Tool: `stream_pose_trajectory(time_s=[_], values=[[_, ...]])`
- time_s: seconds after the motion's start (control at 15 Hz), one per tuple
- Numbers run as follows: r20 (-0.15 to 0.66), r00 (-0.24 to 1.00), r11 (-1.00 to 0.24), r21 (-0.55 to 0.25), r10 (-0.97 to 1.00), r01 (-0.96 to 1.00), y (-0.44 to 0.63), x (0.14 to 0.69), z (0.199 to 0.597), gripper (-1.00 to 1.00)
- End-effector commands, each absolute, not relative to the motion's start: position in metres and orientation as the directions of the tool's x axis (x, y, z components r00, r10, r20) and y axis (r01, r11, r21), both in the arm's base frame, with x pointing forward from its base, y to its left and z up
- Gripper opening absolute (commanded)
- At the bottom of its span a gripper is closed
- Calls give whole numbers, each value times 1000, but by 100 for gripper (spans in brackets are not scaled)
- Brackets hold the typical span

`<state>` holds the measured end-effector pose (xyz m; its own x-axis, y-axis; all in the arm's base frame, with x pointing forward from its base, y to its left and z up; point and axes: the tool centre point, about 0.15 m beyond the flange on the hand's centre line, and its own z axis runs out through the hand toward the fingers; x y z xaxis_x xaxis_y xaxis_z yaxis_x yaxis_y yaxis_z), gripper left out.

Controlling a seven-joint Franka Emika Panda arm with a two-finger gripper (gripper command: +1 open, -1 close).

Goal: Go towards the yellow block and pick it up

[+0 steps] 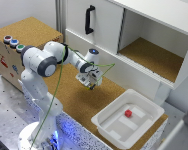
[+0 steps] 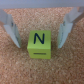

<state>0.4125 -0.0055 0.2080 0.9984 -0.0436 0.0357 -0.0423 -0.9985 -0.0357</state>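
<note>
The yellow block (image 2: 40, 44) is a small yellow-green cube with a black letter N on its top face, lying on the cork surface. In the wrist view my gripper (image 2: 39, 46) is open, its two grey fingers (image 2: 12, 32) standing on either side of the block with a small gap on each side. The exterior view has the gripper (image 1: 92, 83) low over the cork tabletop (image 1: 79, 102), in front of the white cabinet. There the fingers hide the block.
A white bin (image 1: 101, 122) holding a small red cube (image 1: 128, 113) sits at the exterior view's right front. A white cabinet (image 1: 109, 47) with a black handle (image 1: 89, 20) and an open compartment stands behind. A box with coloured buttons (image 1: 14, 42) is at the left.
</note>
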Motion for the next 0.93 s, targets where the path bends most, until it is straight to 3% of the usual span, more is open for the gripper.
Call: stream_pose_trajectory(time_s=[0.0,0.2,0.4,0.6,0.87], values=[[-17,996,-995,53,-87,-86,-8,421,217,-100],[8,988,-988,33,-151,-152,-7,414,235,-100],[81,976,-979,7,-202,-203,-6,414,284,-100],[120,975,-981,38,-186,-192,-3,407,335,-100],[108,982,-983,86,-154,-164,0,390,393,-100]])
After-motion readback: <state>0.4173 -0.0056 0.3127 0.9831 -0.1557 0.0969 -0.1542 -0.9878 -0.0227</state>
